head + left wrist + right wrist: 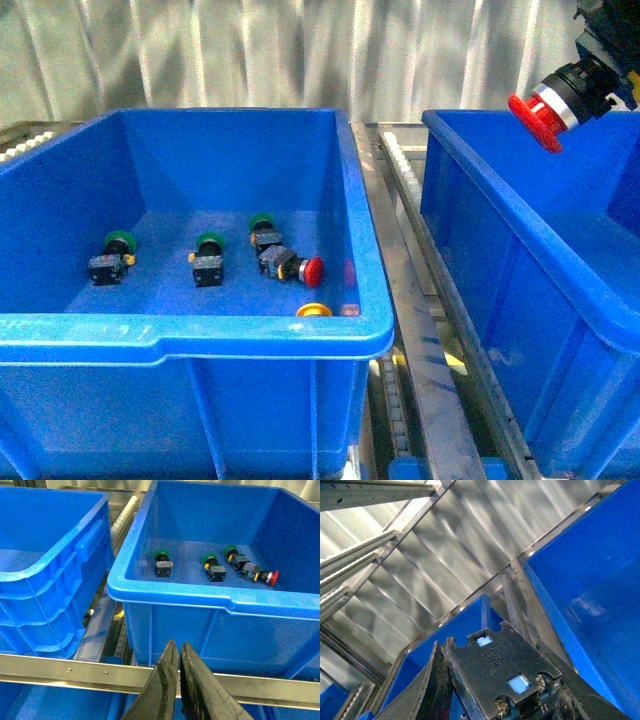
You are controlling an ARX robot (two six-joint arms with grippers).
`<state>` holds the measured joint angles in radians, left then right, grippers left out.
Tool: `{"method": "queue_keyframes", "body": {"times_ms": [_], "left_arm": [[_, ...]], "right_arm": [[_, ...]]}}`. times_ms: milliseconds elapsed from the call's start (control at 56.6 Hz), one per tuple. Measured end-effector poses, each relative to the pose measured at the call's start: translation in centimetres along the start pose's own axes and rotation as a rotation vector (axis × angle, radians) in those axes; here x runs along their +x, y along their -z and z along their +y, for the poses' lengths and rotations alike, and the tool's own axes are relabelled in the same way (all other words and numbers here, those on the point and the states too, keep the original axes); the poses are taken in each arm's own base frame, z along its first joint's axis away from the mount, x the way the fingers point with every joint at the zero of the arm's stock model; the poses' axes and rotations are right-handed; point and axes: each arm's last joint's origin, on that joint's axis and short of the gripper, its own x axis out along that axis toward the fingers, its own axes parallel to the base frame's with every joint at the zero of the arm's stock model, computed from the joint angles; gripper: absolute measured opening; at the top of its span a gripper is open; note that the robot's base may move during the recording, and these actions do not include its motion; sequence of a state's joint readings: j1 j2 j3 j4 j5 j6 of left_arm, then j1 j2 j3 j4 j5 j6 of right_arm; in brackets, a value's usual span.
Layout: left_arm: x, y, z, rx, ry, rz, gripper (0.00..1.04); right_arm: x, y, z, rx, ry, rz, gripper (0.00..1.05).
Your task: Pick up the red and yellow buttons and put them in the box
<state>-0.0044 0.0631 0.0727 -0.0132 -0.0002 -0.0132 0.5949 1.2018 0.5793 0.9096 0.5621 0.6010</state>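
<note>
My right gripper (600, 75) is shut on a red button (538, 118), held high over the near rim of the right blue box (520, 240). In the right wrist view the button's black body (505, 675) fills the space between my fingers. In the left blue box (180, 330) lie another red button (300, 268), a yellow button (313, 310) at the front wall, and three green-capped switches (112, 255). My left gripper (178, 652) is shut and empty, in front of and below that box; the red button (270, 577) shows there too.
A metal roller rail (410, 300) runs between the two boxes. In the left wrist view a third blue box (45, 570) stands beside the one with the switches, and a metal crossbar (75, 670) runs in front. A corrugated wall is behind.
</note>
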Motion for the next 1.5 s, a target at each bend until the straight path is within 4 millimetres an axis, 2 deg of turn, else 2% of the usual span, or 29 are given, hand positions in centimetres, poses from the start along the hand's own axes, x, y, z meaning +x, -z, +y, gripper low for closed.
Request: {"method": "queue_keyframes", "body": {"times_ms": [230, 336, 654, 902, 1132, 1503], "left_arm": [[0.0, 0.5, 0.0, 0.002, 0.0, 0.0, 0.03], [0.0, 1.3, 0.0, 0.002, 0.0, 0.0, 0.03], [0.0, 1.2, 0.0, 0.002, 0.0, -0.009, 0.03], [0.0, 1.2, 0.0, 0.003, 0.0, -0.009, 0.44], [0.0, 1.2, 0.0, 0.003, 0.0, -0.009, 0.97], [0.0, 1.2, 0.0, 0.005, 0.0, -0.009, 0.97]], "right_arm": [[-1.1, -0.4, -0.6, -0.059, 0.029, -0.014, 0.39], [-1.4, -0.4, -0.8, -0.064, 0.04, -0.02, 0.39], [-2.0, -0.5, -0.8, -0.064, 0.023, -0.025, 0.39], [-2.0, -0.4, -0.7, -0.072, 0.02, -0.025, 0.39], [-2.0, -0.4, -0.8, -0.074, 0.027, -0.026, 0.39], [-2.3, -0.3, -1.4, -0.045, 0.064, -0.036, 0.39]]}}
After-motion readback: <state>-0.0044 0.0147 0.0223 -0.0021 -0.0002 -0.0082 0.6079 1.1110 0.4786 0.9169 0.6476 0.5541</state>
